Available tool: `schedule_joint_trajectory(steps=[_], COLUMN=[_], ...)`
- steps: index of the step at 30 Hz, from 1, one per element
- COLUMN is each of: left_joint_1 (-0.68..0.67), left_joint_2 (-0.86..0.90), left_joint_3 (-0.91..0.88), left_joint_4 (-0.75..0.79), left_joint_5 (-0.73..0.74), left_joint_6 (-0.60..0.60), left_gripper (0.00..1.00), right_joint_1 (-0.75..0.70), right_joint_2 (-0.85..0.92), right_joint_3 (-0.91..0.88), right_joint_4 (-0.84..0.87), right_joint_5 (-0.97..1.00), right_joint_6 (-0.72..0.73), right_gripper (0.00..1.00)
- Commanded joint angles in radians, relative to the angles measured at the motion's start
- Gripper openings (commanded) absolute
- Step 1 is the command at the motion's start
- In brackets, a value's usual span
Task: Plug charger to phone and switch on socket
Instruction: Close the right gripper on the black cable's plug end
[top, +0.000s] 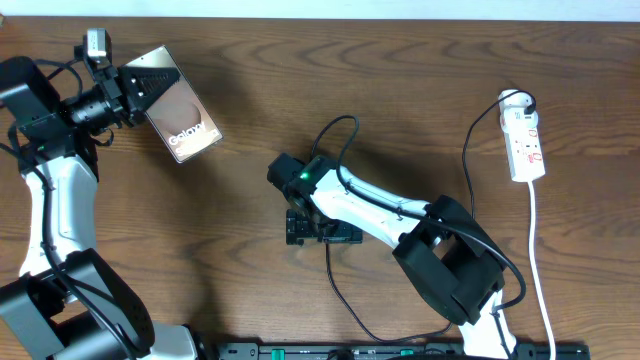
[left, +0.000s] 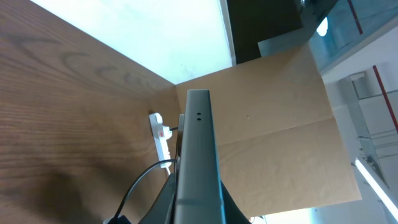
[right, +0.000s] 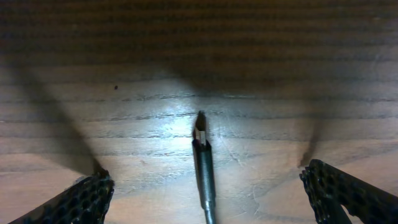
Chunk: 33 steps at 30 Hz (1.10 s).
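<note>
With my left hand clamped on the phone, I centre the spread-apart right hand astride the charger tip on the worktop before closing.

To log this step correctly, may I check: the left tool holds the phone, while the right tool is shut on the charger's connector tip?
Not quite: the right tool is open, straddling the charger's connector tip on the table, as the right wrist view shows. The left tool does hold the phone.
</note>
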<state>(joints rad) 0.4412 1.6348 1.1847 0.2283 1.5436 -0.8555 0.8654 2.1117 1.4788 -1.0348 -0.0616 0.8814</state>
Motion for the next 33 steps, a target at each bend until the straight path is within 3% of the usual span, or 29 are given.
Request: schedule_joint_trajectory(steps=[1,3,8,17,33], left_joint_1=[0.001,0.001,0.001,0.001,0.001], left_joint_2=[0.004,0.004,0.004,0.004,0.004], left_joint_3=[0.008,0.008,0.008,0.008,0.008], left_joint_4=[0.004,0.004,-0.003,-0.003,-0.003], left_joint_5=[0.029,0.029,0.029,0.029,0.029], left_joint_6=[0.018,0.022,0.033,0.033,0.033], left_gripper=[0.08,0.08,0.08,0.08,0.07], right_joint_1=[0.007,0.007,0.007,0.007,0.006], right_joint_2=[0.03,0.03,0.03,0.03,0.03], right_joint_3=[-0.002,-0.002,-0.002,-0.002,-0.002], right_joint_4=[0.003,0.006,0.006,0.006,-0.001], right_joint_5=[0.034,0.037,0.037,0.036,-0.032], right_joint_6=[0.015,0.016,0.016,0.016,0.016], right_gripper=[0.99,0.96,0.67,0.32,0.13])
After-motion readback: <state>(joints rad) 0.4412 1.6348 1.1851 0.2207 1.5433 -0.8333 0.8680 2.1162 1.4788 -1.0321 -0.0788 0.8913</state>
